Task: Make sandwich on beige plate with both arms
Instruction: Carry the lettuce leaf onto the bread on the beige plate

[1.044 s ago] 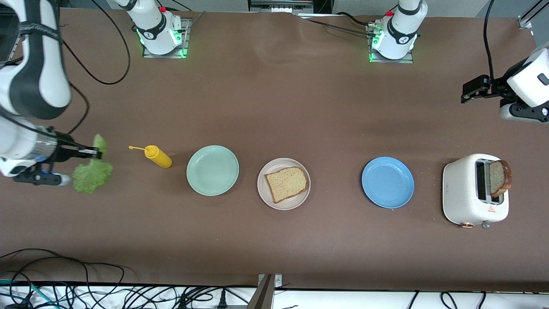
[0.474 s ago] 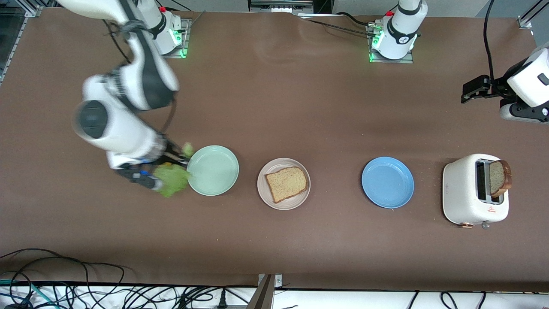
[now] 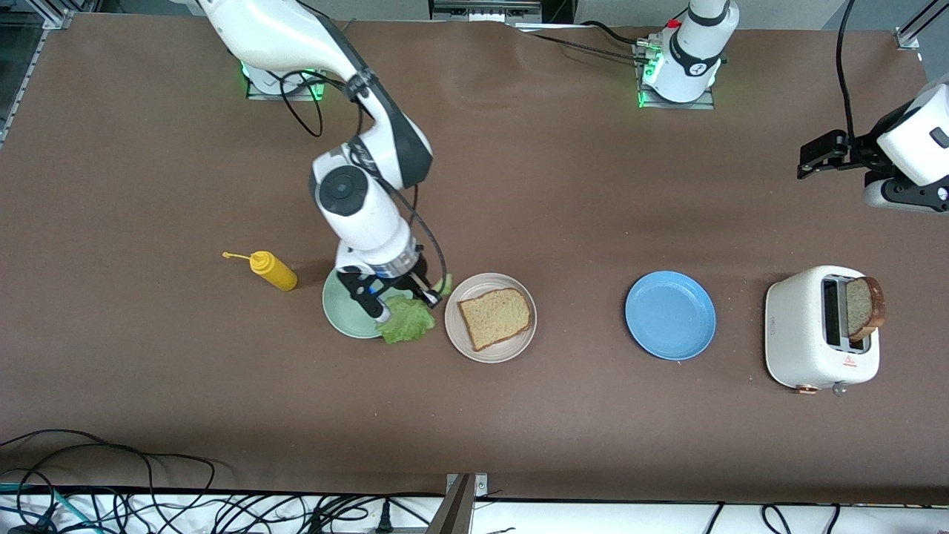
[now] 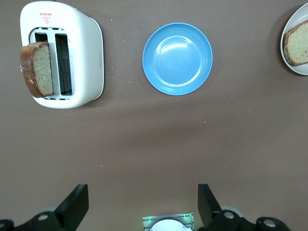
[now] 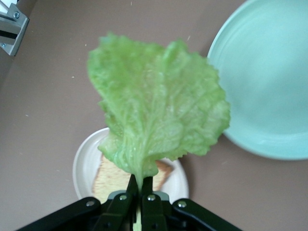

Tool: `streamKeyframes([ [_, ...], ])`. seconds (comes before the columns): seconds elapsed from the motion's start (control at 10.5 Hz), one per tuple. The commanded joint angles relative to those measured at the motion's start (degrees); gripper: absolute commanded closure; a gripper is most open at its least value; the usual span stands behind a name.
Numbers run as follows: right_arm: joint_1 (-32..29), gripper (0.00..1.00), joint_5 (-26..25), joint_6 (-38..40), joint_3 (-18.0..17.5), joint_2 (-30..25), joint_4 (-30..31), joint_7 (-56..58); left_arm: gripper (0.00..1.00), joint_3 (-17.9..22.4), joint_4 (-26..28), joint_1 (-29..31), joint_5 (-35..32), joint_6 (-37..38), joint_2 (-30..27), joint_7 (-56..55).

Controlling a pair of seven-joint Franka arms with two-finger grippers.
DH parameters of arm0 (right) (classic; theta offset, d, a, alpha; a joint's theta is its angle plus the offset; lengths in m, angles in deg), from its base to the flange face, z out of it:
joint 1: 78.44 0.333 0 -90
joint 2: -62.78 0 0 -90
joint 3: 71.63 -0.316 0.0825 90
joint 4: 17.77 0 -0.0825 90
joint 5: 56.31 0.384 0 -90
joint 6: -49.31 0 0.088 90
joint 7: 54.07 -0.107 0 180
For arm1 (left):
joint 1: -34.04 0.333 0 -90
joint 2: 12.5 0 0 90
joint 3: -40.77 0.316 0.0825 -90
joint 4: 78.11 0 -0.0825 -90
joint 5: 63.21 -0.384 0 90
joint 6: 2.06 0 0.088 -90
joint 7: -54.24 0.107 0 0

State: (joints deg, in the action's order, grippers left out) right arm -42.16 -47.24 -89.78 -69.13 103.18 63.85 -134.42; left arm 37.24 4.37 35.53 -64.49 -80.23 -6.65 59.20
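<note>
Since a second ago the right gripper [image 3: 424, 295], clamped on the lettuce leaf [image 3: 407, 320], has swung from the right arm's table end to the mint-green plate [image 3: 345, 311], beside the beige plate [image 3: 490, 348] bearing one bread slice [image 3: 495, 317], with lettuce and the toaster's slice [image 3: 864, 307] left to add, while the left gripper [image 4: 142, 207] waits with fingers apart.

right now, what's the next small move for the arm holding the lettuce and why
Probably carry it a little farther toward the left arm's end, until it is over the bread slice on the beige plate. The right gripper, shut on the lettuce leaf, hangs over the edge of the mint-green plate. The left gripper waits.
</note>
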Motion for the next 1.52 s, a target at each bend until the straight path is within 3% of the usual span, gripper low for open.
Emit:
streamKeyframes([
  [0.0, 1.7, 1.0, 0.5, -3.2, -0.5, 8.3, -10.8, -9.4, 0.0, -0.1, -1.6, 0.4, 0.8, 0.9, 0.7, 0.1],
  [0.28, 2.4, 0.98, 3.1, -9.8, -2.7, 11.6, -11.0, -11.8, 0.0, -0.1, -1.6, 0.4, 0.8, 0.9, 0.7, 0.2],
  [0.57, 2.5, 0.0, 5.0, -10.0, -2.9, 11.9, -10.7, -12.2, 0.0, -0.1, -1.6, 0.6, 0.8, 0.8, 0.7, 0.2],
  [0.76, 2.7, 0.0, 4.8, -8.8, -2.9, 11.4, -10.7, -12.4, 0.0, 0.0, -1.6, 0.6, 0.8, 0.8, 0.7, 0.3],
  [0.95, 2.5, 0.0, 4.0, -2.0, -2.4, 9.5, -11.0, -11.6, 0.0, 0.0, -1.6, 0.6, 0.8, 0.8, 0.7, 0.3],
  [1.04, 2.3, 0.0, 1.8, 1.3, -1.6, 8.1, -11.0, -11.2, 0.0, -0.1, -1.6, 0.6, 0.8, 0.8, 0.7, 0.3],
  [1.23, 2.3, 0.0, -8.7, 8.4, -0.7, 5.3, -10.9, -8.7, 0.0, -0.1, -1.6, 0.6, 0.8, 0.8, 0.7, 0.3],
  [1.42, 1.0, 0.0, -10.7, 17.8, 0.0, 2.5, -10.9, 2.1, 0.0, -0.1, -1.6, 0.6, 0.8, 0.8, 0.9, 0.3],
])
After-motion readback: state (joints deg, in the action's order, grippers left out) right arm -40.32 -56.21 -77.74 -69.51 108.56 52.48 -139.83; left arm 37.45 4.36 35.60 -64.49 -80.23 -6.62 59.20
